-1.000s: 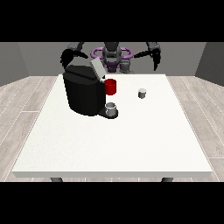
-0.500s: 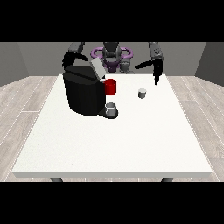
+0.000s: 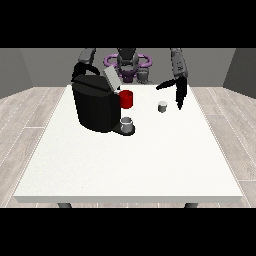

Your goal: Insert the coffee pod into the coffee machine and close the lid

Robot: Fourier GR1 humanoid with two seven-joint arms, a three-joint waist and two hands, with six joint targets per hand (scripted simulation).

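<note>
A black coffee machine [image 3: 95, 106] stands on the table's left half with its grey lid [image 3: 111, 79] tilted up. A small grey cup [image 3: 127, 123] sits on its drip base. The small grey coffee pod [image 3: 162, 106] rests on the table to the right of the machine's red pod holder. The hand at the view's right [image 3: 178, 92] hangs just right of the pod, fingers straight and pointing down, thumb stretched towards the left, not touching the pod. The hand at the view's left [image 3: 80, 71] shows behind the machine's top; its fingers are unclear.
The white table [image 3: 130, 165] stretches wide towards the camera in front of the machine. The red pod holder is fixed to the machine's right side, between it and the pod. The robot's torso [image 3: 127, 62] is behind the table's far edge.
The hand at the view's right has come down and forward from beside the robot's shoulder to just right of the pod. The other hand has sunk a little behind the machine, which stays as it was.
</note>
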